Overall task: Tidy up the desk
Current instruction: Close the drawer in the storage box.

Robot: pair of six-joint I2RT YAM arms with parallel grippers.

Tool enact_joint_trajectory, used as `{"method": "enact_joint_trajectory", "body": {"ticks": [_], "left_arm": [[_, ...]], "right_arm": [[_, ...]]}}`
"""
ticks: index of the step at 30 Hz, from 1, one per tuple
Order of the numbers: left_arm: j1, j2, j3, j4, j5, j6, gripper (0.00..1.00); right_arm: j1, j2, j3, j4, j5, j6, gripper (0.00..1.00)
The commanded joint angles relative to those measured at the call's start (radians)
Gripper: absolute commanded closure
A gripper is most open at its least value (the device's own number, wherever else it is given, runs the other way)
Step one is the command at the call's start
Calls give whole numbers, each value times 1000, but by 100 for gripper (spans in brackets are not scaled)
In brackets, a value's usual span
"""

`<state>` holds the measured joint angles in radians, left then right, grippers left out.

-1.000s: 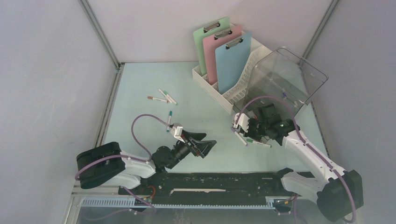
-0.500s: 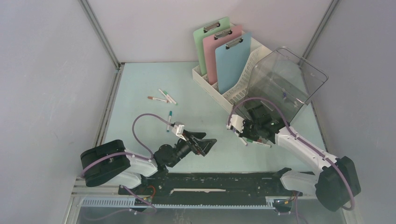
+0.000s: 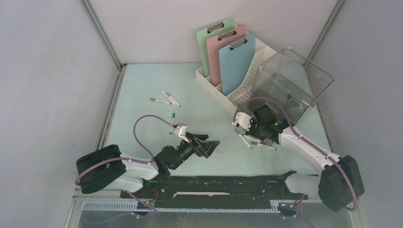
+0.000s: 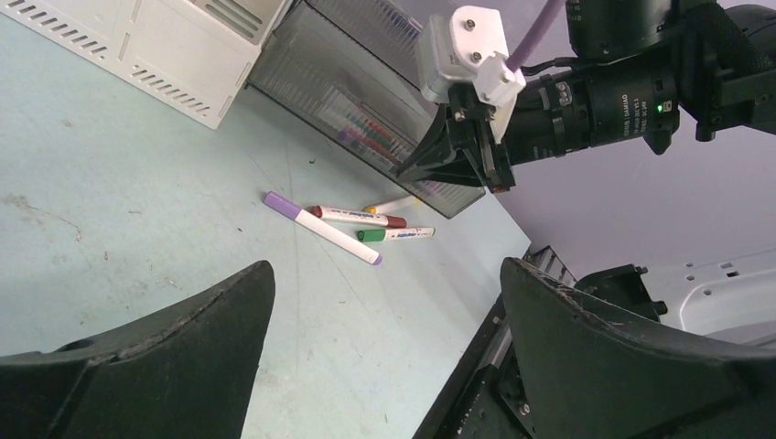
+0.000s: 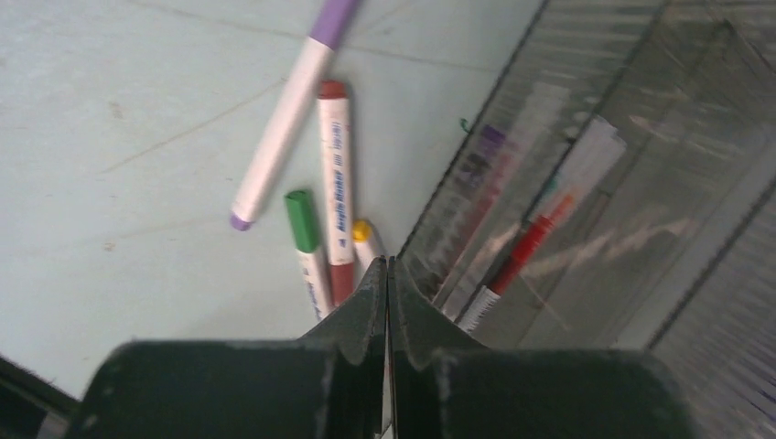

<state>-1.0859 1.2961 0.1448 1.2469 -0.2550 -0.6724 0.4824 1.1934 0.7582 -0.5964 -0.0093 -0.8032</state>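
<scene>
The left fingers (image 3: 208, 144) are spread wide with nothing between them. They are matte black curved wedges held low over the front middle of the worktop (image 3: 152, 80). The worktop is a broad, flat, pale mint-blue rectangle, smooth apart from faint scuffs and hairline scratches. It fills the floor of the grey-walled enclosure and carries everything else.

On its left half lie three slim white loose markers (image 3: 164, 99) in a fan. A green-tipped marker (image 3: 173, 115) lies a little nearer, on its own.

At the far middle stands a white slotted plastic rack (image 3: 236, 98). It holds three clipboards upright, one behind another: a green clipboard (image 3: 209, 40), a pink clipboard (image 3: 216, 53) and a blue clipboard (image 3: 237, 66), each with a metal clip.

The right fingers (image 5: 386, 297) are pressed together with no gap showing, tips pointing down at a small cluster of pens. In the cluster, a purple-capped marker (image 5: 284, 137) lies askew. A red marker (image 5: 336, 183) and a green-capped marker (image 5: 307, 247) lie side by side. A yellow-capped marker (image 5: 364, 232) runs under the tips — whether it is pinched I cannot tell.

Just right of them — close enough to crowd the fingers — rises the ribbed wall of a clear plastic bin (image 3: 294, 76). It looks tilted from above, and coloured pens show through its wall.
</scene>
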Motion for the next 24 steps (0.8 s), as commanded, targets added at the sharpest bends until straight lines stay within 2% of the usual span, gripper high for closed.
{"method": "enact_joint_trajectory", "body": {"ticks": [1,8,10,14,17,19,24], "left_arm": [[6,-42,42,-60,-16,30,0],[7,-108,54,-157,-47,68,0],[14,-174,86,-302,-82,77,0],[21,-311,211,-712,-196,132,0],[40,-379,277,-909,-239,154,0],[74,-407,306,-984,-227,131,0],[176,-463,332,-1034,-86,105,0]], "right_arm": [[-45,-3,1,83,133,58,95],[-110,-7,-7,189,238,123,93],[-119,-15,-19,217,258,126,92],[-136,-20,-40,287,317,138,89],[-153,-28,-59,341,359,148,87],[-165,-39,-67,357,360,153,87],[-189,-59,-77,377,357,163,84]]}}
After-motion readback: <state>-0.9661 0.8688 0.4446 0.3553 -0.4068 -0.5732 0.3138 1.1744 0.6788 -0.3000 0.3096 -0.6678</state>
